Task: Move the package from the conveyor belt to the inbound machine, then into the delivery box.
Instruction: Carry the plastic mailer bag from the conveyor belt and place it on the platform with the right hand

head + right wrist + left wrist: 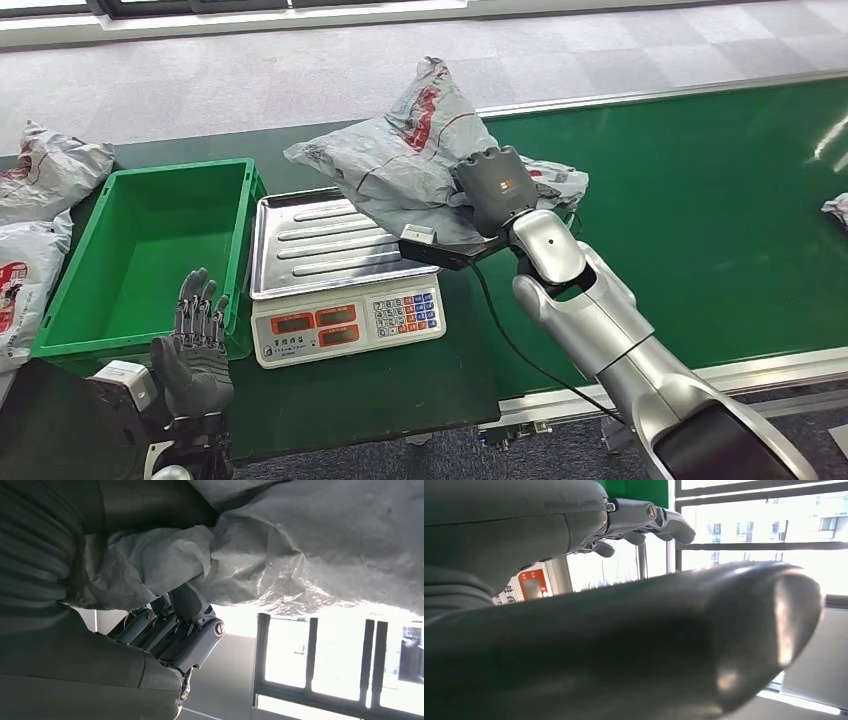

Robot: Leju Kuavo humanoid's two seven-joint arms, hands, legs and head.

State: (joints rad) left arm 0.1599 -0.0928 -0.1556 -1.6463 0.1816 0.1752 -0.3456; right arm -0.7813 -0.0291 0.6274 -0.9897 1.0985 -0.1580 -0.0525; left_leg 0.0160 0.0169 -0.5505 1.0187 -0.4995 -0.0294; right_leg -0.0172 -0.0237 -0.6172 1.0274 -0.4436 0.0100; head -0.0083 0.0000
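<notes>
Package (405, 160) clamped in my right hand (494, 186) fingers above the scale (330, 272); left hand (196, 345) fingers apart, idle.

Grey carpet-tile floor (250, 70) in a checker pattern beyond the work area, brighter strip along the far edge under a window frame (250, 8). Dark green desk (380, 385) surface in the foreground, silver rail at its near edge. Right wrist view: tall window (330, 660) with dark mullions, strong daylight, plain grey wall (235, 680) beside it. Left wrist view: bright window (764, 525), buildings outside.
</notes>
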